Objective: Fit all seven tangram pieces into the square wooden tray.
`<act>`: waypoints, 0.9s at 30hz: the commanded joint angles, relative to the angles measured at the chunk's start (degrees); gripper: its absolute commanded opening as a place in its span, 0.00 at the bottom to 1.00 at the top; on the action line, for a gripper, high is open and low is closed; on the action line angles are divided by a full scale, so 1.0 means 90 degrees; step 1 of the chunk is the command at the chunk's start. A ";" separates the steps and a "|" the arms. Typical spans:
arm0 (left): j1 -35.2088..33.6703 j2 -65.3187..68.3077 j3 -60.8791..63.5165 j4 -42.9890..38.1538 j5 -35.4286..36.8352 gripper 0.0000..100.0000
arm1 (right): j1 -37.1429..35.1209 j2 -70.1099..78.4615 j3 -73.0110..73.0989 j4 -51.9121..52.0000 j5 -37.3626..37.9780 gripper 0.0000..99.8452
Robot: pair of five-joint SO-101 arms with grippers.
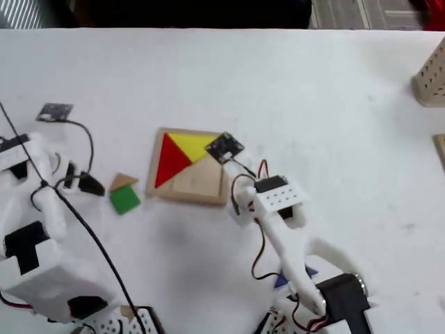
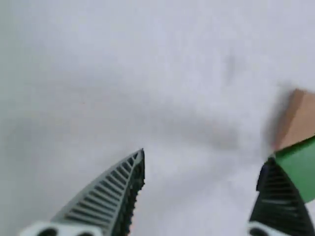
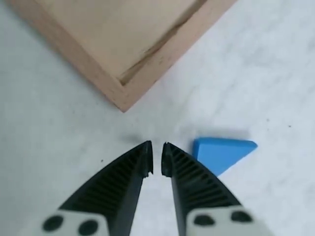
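The square wooden tray (image 1: pixel 208 189) lies mid-table and holds a red triangle (image 1: pixel 168 161) and a yellow triangle (image 1: pixel 190 144). Its corner (image 3: pixel 123 93) lies just ahead of my right gripper (image 3: pixel 157 161), which is shut with nothing in it. A blue triangle (image 3: pixel 220 151) lies on the table right beside one finger. Left of the tray lie a green square (image 1: pixel 125 200) and a tan triangle (image 1: pixel 123 182). My left gripper (image 2: pixel 202 167) is open over bare table, with the green square (image 2: pixel 298 167) at the tip of one finger and the tan triangle (image 2: pixel 297 118) just beyond it.
A small black board (image 1: pixel 224 146) on a cable rests over the tray's far right corner, and another (image 1: pixel 54 111) lies at the far left. Blue pieces (image 1: pixel 281 280) peek out under the right arm. A beige holder full of holes stands at the right edge.
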 commanded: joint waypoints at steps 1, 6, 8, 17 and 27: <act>-0.0200 -0.0308 0.0068 -0.0947 -0.0059 0.36 | -0.0044 -0.0044 -0.0020 -0.0063 0.0127 0.05; -0.0015 -0.0376 0.1241 -0.2247 -0.0059 0.36 | -0.0044 -0.0044 -0.0020 -0.0063 0.0127 0.05; 0.0151 -0.0415 0.1407 -0.2520 -0.0010 0.36 | -0.0044 -0.0044 -0.0020 -0.0063 0.0107 0.05; 0.0493 -0.1792 0.1778 -0.2276 0.0488 0.26 | -0.0435 -0.0601 -0.1074 0.0220 -0.0938 0.03; 0.1900 -0.4557 0.3604 -0.2295 0.1319 0.03 | -0.2281 -0.1656 -0.2452 0.0181 -0.1778 0.13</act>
